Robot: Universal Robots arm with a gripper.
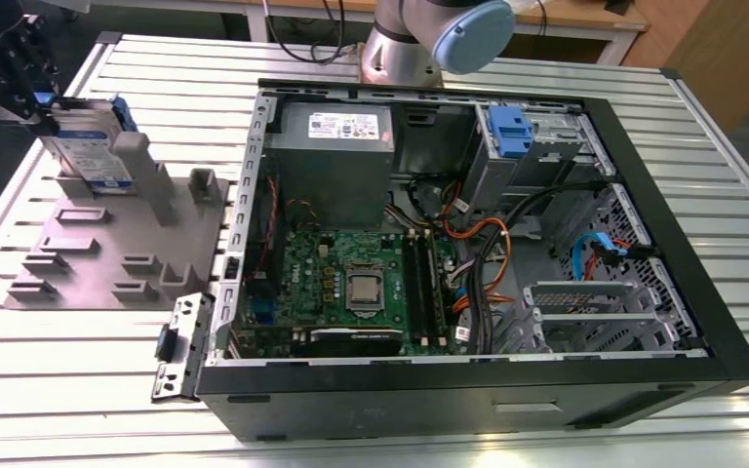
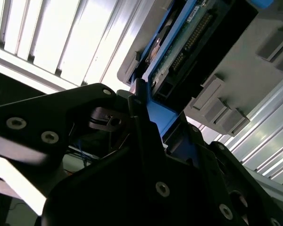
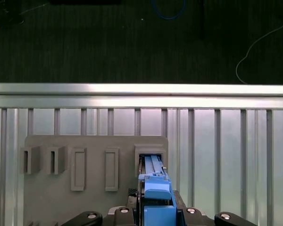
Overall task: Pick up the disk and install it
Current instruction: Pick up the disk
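Note:
The disk [image 1: 89, 146] stands on edge in a slot of the grey fixture plate [image 1: 101, 258] at the exterior view's left. It is silver with a white-and-blue label and blue rails. My gripper [image 1: 39, 105] is at the disk's upper end, with its black fingers shut on the blue rail. In the first wrist view the disk's blue edge [image 3: 153, 181] runs from between my fingertips [image 3: 153, 209] down into the fixture slot [image 3: 151, 157]. The second wrist view shows the disk's connector side [image 2: 188, 33] and a black finger [image 2: 137, 108] against the blue rail.
An open computer case [image 1: 726, 322] lies on the slatted aluminium table [image 1: 36, 390], at the exterior view's right of the fixture. Inside it are a motherboard [image 1: 348, 283], a grey power supply [image 1: 335, 146], cables and a metal cage with a blue latch [image 1: 511, 132]. The arm's base [image 1: 408, 49] stands behind the case.

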